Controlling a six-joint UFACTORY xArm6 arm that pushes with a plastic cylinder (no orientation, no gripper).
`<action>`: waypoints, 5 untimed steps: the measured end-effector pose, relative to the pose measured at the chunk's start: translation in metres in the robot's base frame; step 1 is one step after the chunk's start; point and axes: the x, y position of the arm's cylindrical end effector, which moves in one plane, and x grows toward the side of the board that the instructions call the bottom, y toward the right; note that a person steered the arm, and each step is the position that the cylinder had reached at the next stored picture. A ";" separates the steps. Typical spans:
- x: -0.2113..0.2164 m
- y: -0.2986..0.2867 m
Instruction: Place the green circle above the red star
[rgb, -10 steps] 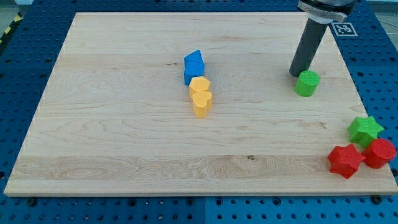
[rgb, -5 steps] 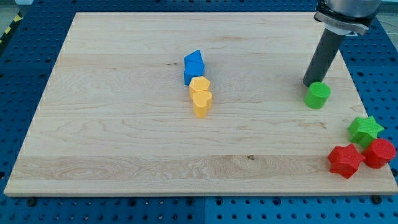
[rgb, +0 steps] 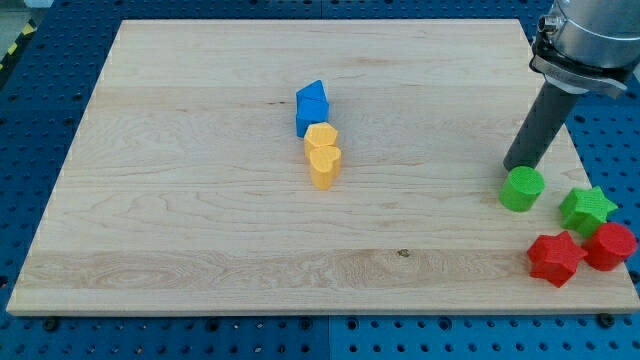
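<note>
Near the view's right edge: green circle (rgb: 522, 188), shifted down-right by the tip (rgb: 513, 167) touching its upper-left; now up-left of red star (rgb: 555, 258). No pincer fitted. Nearly placed.

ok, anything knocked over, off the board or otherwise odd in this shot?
Nothing stands out. All blocks sit flat on the wooden board; my tip sits against the green circle's upper-left side, near the green star, red star and red round block.

arm (rgb: 590, 45) cut off at top
</note>
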 end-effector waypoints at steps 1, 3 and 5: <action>0.002 0.000; 0.011 -0.011; 0.023 -0.005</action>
